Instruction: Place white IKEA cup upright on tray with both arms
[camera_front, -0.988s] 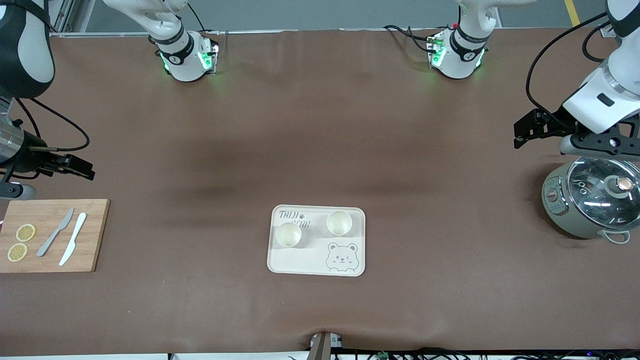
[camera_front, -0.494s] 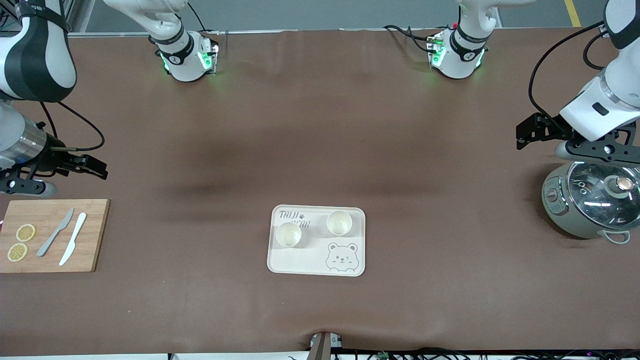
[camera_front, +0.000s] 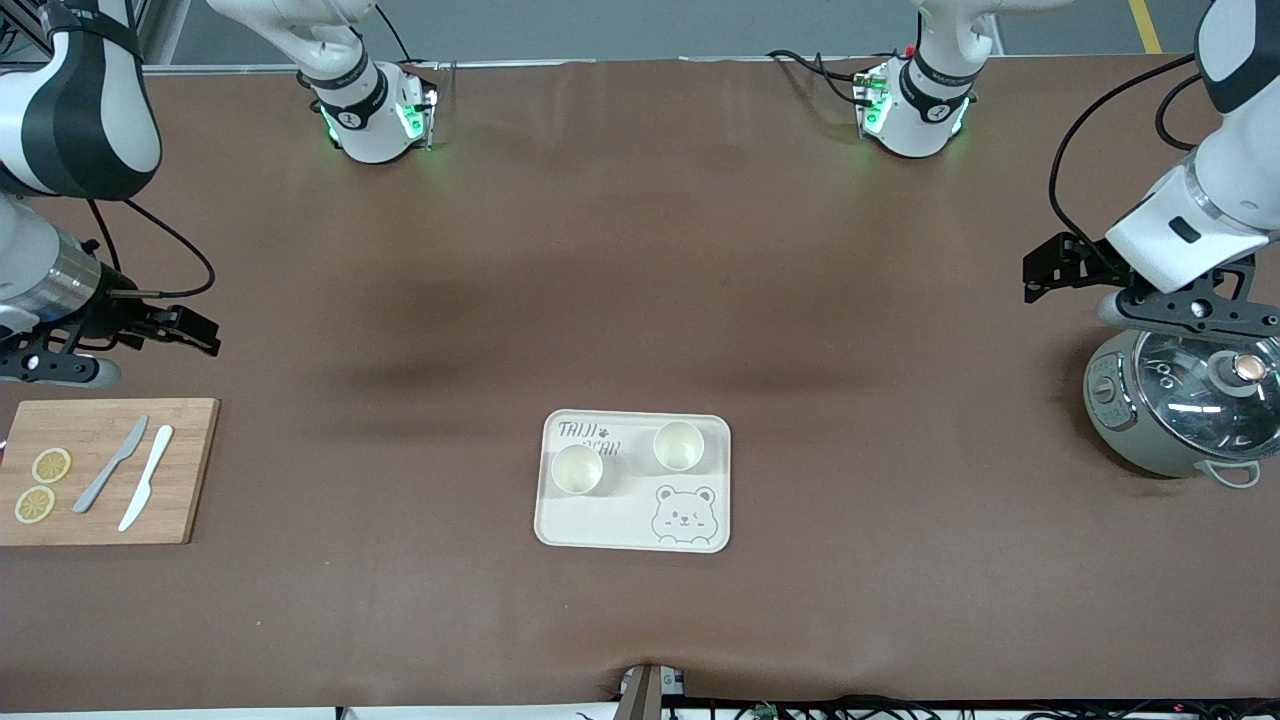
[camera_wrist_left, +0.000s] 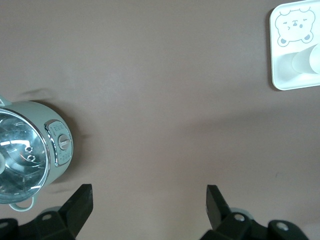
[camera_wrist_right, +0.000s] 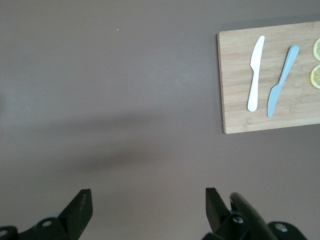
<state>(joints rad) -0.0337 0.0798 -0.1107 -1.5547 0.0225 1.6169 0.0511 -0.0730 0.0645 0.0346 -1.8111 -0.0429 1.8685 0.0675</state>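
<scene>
The cream tray (camera_front: 600, 525) with the bear drawing lies mid-table near the front camera. Two white cups stand upright on it: one (camera_front: 577, 469) toward the right arm's end, one (camera_front: 679, 446) toward the left arm's end. The tray's corner (camera_wrist_left: 280, 65) also shows in the left wrist view. My left gripper (camera_front: 1042, 268) is open and empty, over bare table beside the pot; its open jaws show in its wrist view (camera_wrist_left: 149, 200). My right gripper (camera_front: 195, 335) is open and empty, over bare table above the cutting board; its wrist view (camera_wrist_right: 148, 202) shows the same.
A wooden cutting board (camera_front: 185, 470) with a grey knife (camera_front: 111, 464), a white knife (camera_front: 146, 478) and two lemon slices (camera_front: 51, 465) lies at the right arm's end. A grey-green pot with a glass lid (camera_front: 1185, 410) stands at the left arm's end.
Both arms have come down a little at their ends of the table. The cups and tray have not moved.
</scene>
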